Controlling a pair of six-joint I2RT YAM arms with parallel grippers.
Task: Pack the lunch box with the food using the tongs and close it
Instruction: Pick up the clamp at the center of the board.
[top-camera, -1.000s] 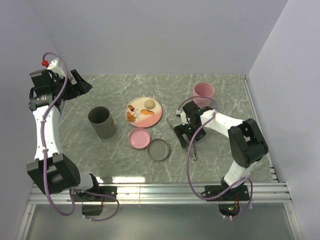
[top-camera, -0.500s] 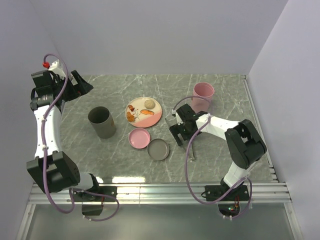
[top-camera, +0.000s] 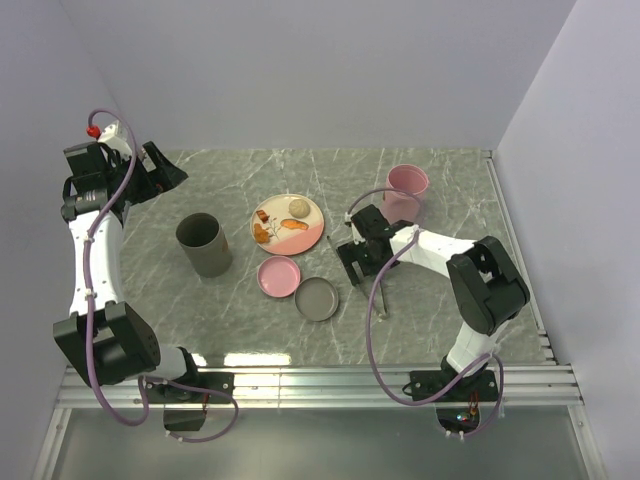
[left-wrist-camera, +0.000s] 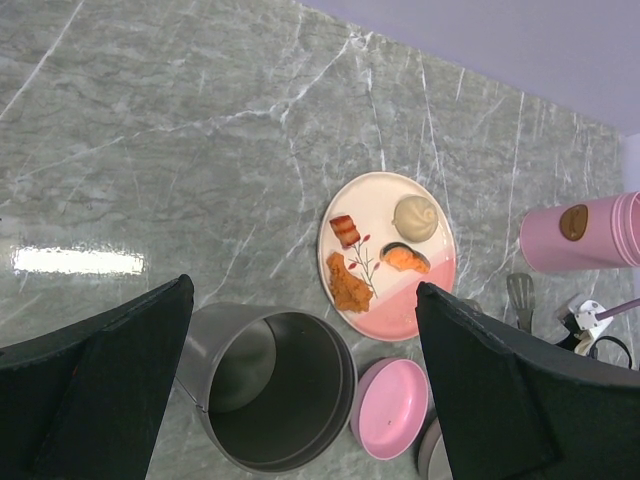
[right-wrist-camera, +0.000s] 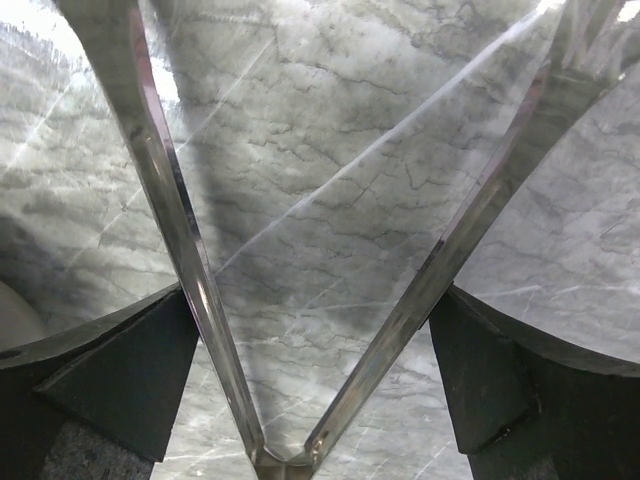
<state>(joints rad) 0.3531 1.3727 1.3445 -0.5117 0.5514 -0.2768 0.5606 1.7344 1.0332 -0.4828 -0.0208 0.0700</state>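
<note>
The food (top-camera: 283, 222) lies on a pink-and-cream plate (top-camera: 312, 233): orange-brown chunks (left-wrist-camera: 348, 282), a beige ball (left-wrist-camera: 416, 217) and a small red-and-white bit (left-wrist-camera: 345, 230). The lunch box (top-camera: 204, 243), a grey round pot, stands open and empty (left-wrist-camera: 270, 390) left of the plate. The silver tongs (right-wrist-camera: 170, 200) run between my right gripper's (right-wrist-camera: 312, 292) wide-set jaws, one finger against the outside of each arm, hinge toward the front. That gripper (top-camera: 355, 272) is low over the table right of the plate; the tongs' hinge end (top-camera: 381, 300) sticks out in front of it. My left gripper (left-wrist-camera: 305, 290) hangs open and high at the back left (top-camera: 165, 170).
A pink shallow lid (top-camera: 279, 276) and a grey lid (top-camera: 317, 299) lie in front of the plate. A pink cup (top-camera: 406, 186) stands at the back right. Walls close in the table at the back and on both sides.
My right gripper has moved left toward the plate and turned a little, and the tongs shifted with it. The left arm has barely moved.
</note>
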